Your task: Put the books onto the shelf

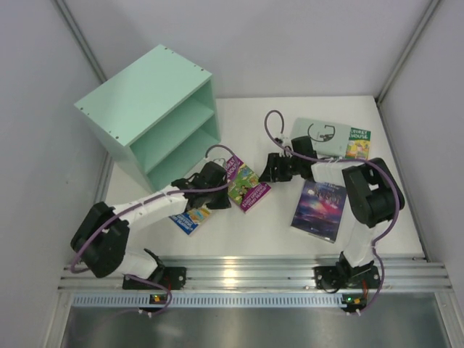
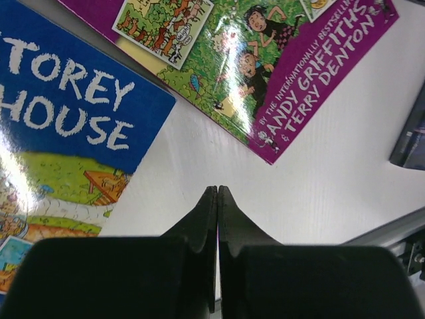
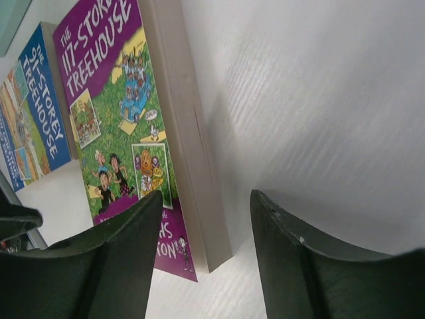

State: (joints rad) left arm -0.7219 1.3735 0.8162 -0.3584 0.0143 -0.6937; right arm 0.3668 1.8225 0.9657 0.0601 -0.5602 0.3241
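Note:
The mint-green shelf (image 1: 148,116) stands at the back left, its openings facing the table. A magenta-green book (image 1: 248,187) (image 2: 265,60) (image 3: 113,119) lies flat mid-table, with a blue-yellow book (image 1: 190,219) (image 2: 60,133) (image 3: 40,106) to its left. My left gripper (image 1: 217,190) (image 2: 218,189) is shut on nothing, its tips over bare table between these two books. My right gripper (image 1: 270,168) (image 3: 207,203) is open and straddles the magenta book's page-edge corner. A dark galaxy book (image 1: 319,206) and a green-yellow book (image 1: 357,143) lie at the right.
The white table (image 1: 239,235) ends at an aluminium rail (image 1: 246,272) by the arm bases. Grey walls close in on the left, back and right. The right arm's elbow (image 1: 373,196) hangs over the galaxy book's right edge.

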